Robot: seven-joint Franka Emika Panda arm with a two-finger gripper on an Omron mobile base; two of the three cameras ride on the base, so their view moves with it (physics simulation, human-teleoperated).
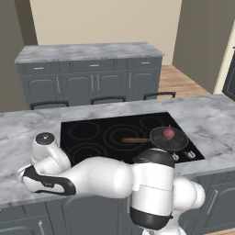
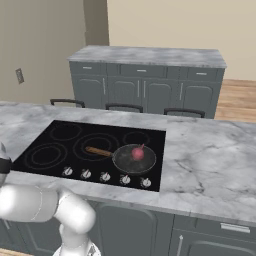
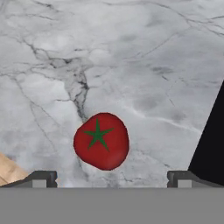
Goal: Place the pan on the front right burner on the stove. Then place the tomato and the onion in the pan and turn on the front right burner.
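The pan (image 1: 169, 138) sits on the front right burner (image 2: 146, 167) of the stove (image 1: 92, 135), handle pointing left across the glass, with the onion (image 1: 169, 133) inside it. The tomato (image 3: 101, 141) lies on the marble worktop (image 3: 131, 65), green star up, left of the stove's black edge. The hand (image 3: 112, 178) hangs above it with its 2 fingers (image 3: 41, 178) spread wide, the tomato between them but not touched.
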